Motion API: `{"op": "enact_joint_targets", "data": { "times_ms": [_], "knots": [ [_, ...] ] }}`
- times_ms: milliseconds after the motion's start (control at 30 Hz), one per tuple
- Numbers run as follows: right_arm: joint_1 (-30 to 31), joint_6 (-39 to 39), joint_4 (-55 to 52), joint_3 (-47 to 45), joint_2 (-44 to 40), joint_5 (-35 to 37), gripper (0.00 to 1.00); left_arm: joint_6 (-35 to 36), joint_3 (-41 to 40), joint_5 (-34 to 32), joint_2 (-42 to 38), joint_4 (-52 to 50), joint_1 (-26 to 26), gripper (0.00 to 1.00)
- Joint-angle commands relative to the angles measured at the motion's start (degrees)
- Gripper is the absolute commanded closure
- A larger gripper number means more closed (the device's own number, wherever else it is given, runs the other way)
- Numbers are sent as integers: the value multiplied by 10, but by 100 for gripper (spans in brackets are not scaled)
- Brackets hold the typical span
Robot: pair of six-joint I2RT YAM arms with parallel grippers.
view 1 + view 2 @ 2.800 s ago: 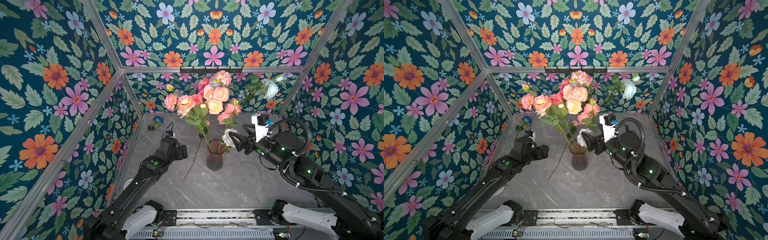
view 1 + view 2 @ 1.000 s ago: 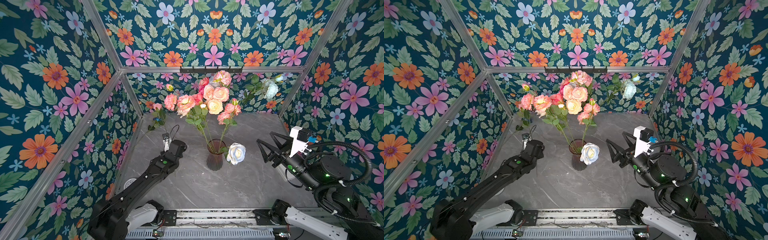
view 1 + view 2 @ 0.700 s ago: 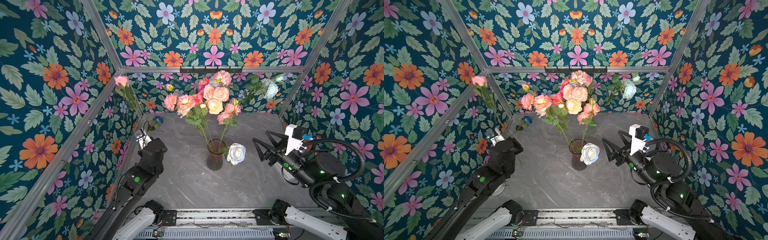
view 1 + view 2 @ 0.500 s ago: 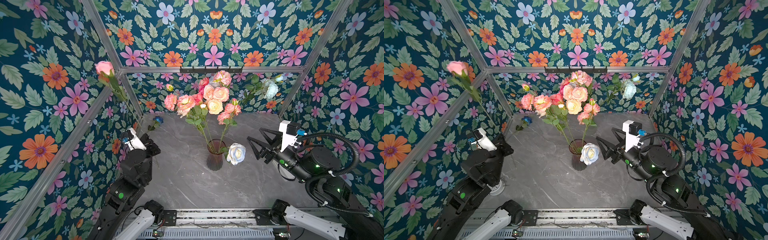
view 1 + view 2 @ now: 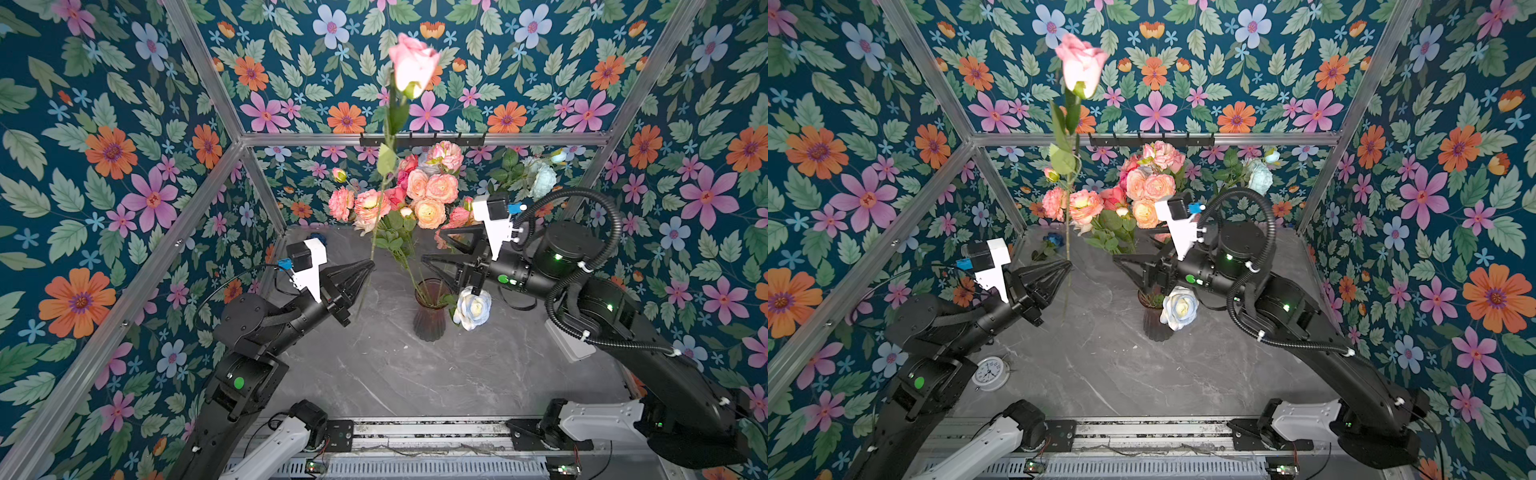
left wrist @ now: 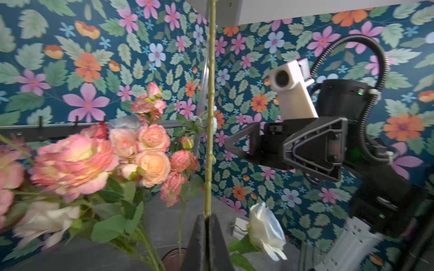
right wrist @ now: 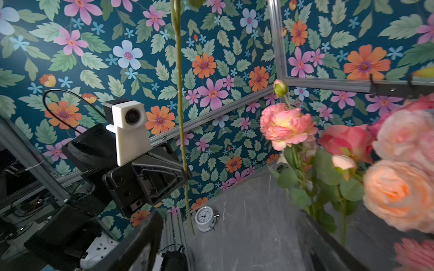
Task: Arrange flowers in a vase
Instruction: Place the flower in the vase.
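One pink rose (image 5: 413, 62), upright, stem pinched in the closed left gripper (image 5: 370, 265), beside the vase (image 5: 430, 318) holding the other flowers (image 5: 432, 187). The right gripper (image 5: 432, 248), jaws spread wide and seemingly empty, hangs over that vase.

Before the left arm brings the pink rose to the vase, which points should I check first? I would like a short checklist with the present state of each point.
1. Grip of the left gripper on the pink rose stem, shut: ok.
2. The pink rose upright, bloom clear of the bouquet: ok.
3. The vase upright: ok.
4. The right gripper open and empty: ok.
5. Way to the vase mouth free: not ok; the right gripper hovers high above it, beside the bouquet blooms.
6. The white rose seated in the vase: cannot tell; it droops over the rim.
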Motion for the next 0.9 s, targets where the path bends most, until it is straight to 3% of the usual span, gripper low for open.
{"op": "enact_joint_targets", "data": {
  "times_ms": [0,267,400,500,567,600,700,733,767,867],
  "knots": [
    [14,-13,6,41,30,-34,11,-29,-7,124,4,60,1,100],
    [14,-13,62,58,48,-47,19,-58,-26,177,13,84,1,100],
    [14,-8,73,65,53,-62,33,-59,-30,191,23,82,1,100],
    [14,-6,74,65,50,-71,61,-61,-34,185,29,80,1,100],
    [15,-8,73,56,42,-60,100,-66,-37,166,30,80,1,100],
    [14,-12,74,49,35,-49,100,-66,-36,153,29,76,1,96],
    [15,-37,80,19,5,-4,100,-65,-41,101,17,60,1,24],
    [13,-47,75,12,-6,11,100,-65,-45,81,11,57,1,9],
    [12,-61,66,10,-15,28,100,-63,-46,54,4,47,1,3],
    [3,-94,54,4,-42,76,100,-55,-62,-54,-28,28,1,1]
  ]
}}
